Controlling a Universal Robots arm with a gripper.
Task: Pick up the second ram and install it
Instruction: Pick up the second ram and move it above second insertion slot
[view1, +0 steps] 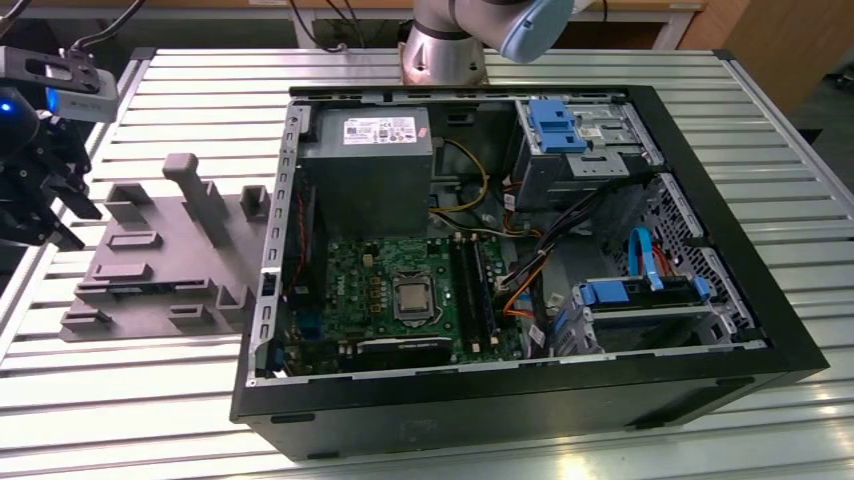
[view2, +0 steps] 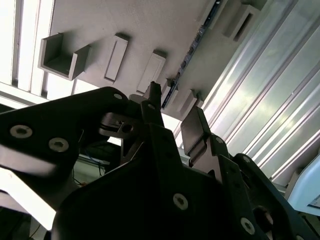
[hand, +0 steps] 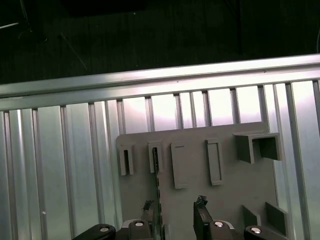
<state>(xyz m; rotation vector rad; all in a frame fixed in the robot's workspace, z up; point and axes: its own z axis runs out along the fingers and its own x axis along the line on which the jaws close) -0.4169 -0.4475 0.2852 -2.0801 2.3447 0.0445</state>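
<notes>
Two black fingers (hand: 201, 202) of the gripper (hand: 175, 205) stand apart, unclenched, not yet around the second ram (hand: 156, 172), a slim dark board on edge in the matte grey plastic holder block (hand: 240, 195) on the ribbed aluminium table (hand: 75, 150), at the exterior view's left. Probably light, stiff, fragile: pinch its flat faces.

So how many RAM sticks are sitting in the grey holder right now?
1: the second ram stands on edge in the grey holder, beside the open gripper. The gripper may hide more.
</notes>
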